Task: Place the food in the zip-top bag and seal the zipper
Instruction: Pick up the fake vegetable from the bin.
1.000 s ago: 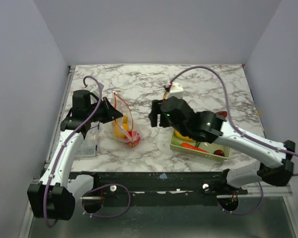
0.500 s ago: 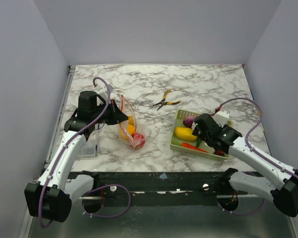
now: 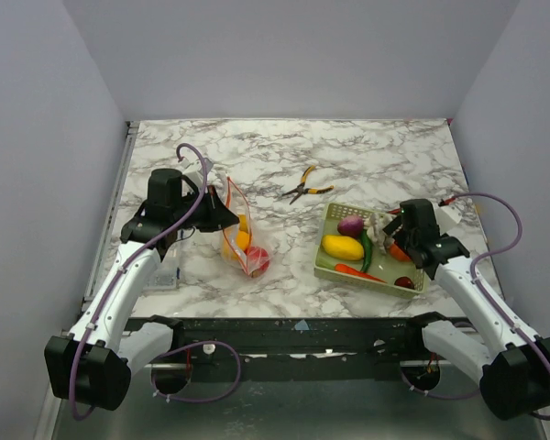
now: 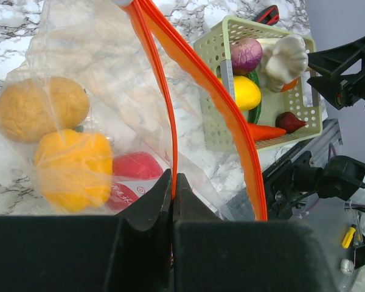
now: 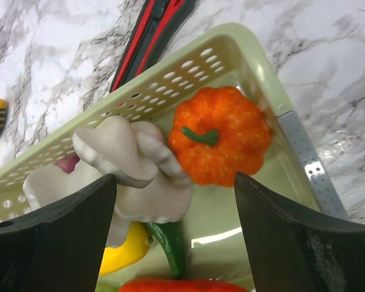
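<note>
The clear zip-top bag [image 3: 241, 246] stands on the marble, mouth open. My left gripper [image 3: 222, 217] is shut on one side of its red-orange zipper [image 4: 172, 121]; the other zipper strip [image 4: 231, 115] bows away. Inside the bag lie a potato [image 4: 39, 109], a yellow pepper [image 4: 73, 167] and a red apple [image 4: 137, 167]. My right gripper [image 3: 396, 240] is open just above the pale green basket [image 3: 328, 268], its jaws [image 5: 175, 179] either side of an orange pumpkin [image 5: 222, 143] and white bulbs [image 5: 128, 158]. A yellow mango [image 3: 342, 246], a purple piece [image 3: 350, 224] and a green chili [image 3: 356, 271] also lie in the basket.
Yellow-handled pliers [image 3: 304, 191] lie behind the basket. A red-and-black tool [image 5: 149, 39] lies just outside the basket's far rim. A clear container [image 3: 165, 266] sits under my left arm near the table's left edge.
My right arm has swung from beside the bag back to the right and now hovers open over the basket. My left gripper has kept hold of the zipper, shifting slightly right.
</note>
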Robot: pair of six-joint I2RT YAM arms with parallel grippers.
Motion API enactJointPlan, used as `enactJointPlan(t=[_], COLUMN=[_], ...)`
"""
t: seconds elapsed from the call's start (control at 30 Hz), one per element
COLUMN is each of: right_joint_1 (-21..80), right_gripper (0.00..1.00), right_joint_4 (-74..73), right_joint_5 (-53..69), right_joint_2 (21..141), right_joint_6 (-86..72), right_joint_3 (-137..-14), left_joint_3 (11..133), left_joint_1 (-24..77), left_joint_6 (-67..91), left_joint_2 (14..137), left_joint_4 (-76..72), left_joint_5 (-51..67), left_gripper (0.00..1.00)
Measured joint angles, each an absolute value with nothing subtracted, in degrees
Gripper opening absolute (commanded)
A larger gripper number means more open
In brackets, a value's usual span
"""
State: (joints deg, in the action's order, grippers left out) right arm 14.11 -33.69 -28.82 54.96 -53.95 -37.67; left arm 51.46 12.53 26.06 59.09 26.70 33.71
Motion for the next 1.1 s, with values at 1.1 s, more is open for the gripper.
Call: enactJointPlan(t=[1.1], right_joint_1=[30.06], right_gripper=[0.89], right_joint_4=[-44.03], right_joint_5=[-3.01], right_joint_2=[69.19], right_joint_6=[-35.75], right_joint_3=[-55.22], left_joint_3=[51.13], left_joint_1=[12.88], left_joint_6=[25.93], left_joint_2=[60.47], left_joint_4=[27.16], left_joint_5=[34.24], left_gripper=[0.0])
